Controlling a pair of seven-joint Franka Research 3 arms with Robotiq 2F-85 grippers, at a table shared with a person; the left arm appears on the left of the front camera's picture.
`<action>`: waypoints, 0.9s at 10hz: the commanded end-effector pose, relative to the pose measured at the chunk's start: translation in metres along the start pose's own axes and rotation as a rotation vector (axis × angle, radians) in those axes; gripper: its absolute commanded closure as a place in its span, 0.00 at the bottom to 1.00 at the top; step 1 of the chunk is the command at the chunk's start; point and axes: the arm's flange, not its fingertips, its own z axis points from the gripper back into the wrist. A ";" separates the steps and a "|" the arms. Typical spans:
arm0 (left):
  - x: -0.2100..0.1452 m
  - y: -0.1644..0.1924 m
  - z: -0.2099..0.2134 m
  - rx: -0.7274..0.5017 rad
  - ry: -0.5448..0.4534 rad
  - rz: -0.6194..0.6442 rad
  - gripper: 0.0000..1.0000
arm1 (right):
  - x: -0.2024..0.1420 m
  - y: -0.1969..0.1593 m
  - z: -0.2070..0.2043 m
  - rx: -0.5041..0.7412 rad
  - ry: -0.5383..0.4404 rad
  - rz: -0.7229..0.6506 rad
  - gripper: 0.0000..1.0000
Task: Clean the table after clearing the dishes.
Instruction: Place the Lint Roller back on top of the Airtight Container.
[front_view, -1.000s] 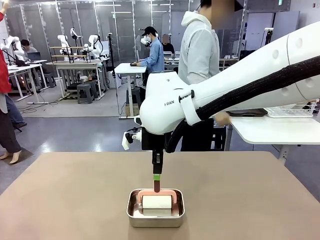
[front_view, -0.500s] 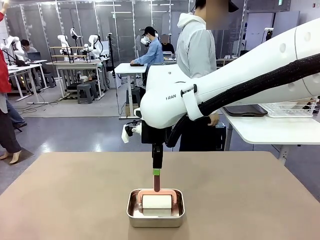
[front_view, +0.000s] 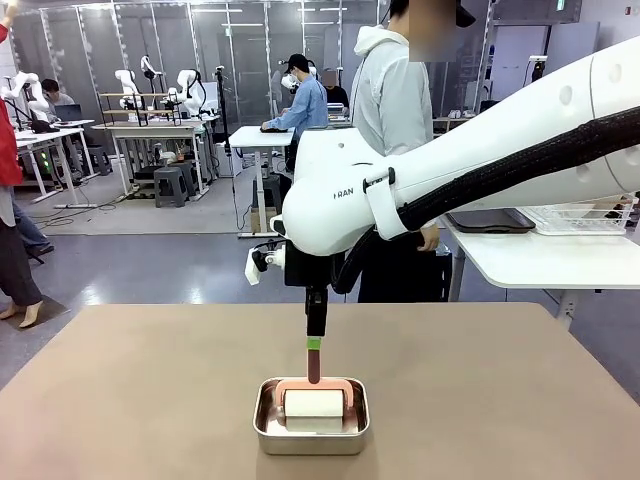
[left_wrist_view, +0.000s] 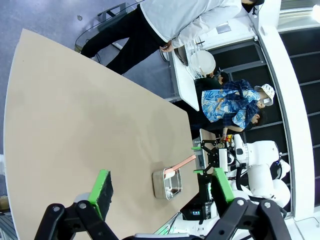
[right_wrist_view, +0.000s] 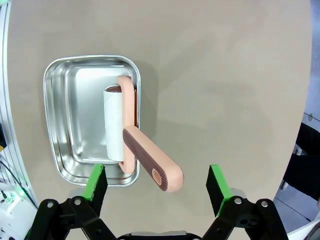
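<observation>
Right gripper (right_wrist_view: 156, 192): jaws wide apart, nothing held; hung above the lint roller (right_wrist_view: 131, 135), whose pink handle rose toward it, betw. the green pads (right_wrist_view: 95, 182) but untouched.
Left gripper (left_wrist_view: 161, 192): wide apart, empty, held high over the table (left_wrist_view: 75, 130).
Table: taupe top bare of dishes; only the steel pan (front_view: 311, 416) w/ the roller, near the robot's edge.
Step in hand (judged): grasp the roller to start cleaning.
How to do it well: centre the handle betw. the pads, descend straight, close on the upper handle, lift clear of the pan rim w/o tipping the pan.
Vs. earlier frame: right jaws finished opening; arm shifted slightly; person (front_view: 395, 100) behind stood more upright; pan & roller unmoved.
</observation>
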 end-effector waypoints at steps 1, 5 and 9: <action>0.000 0.000 0.004 -0.007 0.009 -0.014 0.00 | 0.002 0.002 0.001 -0.002 0.001 0.006 0.00; 0.000 0.000 0.004 -0.007 0.009 -0.014 0.00 | 0.002 0.002 0.001 -0.002 0.001 0.006 0.00; 0.000 0.000 0.004 -0.007 0.009 -0.014 0.00 | 0.002 0.002 0.001 -0.002 0.001 0.006 0.00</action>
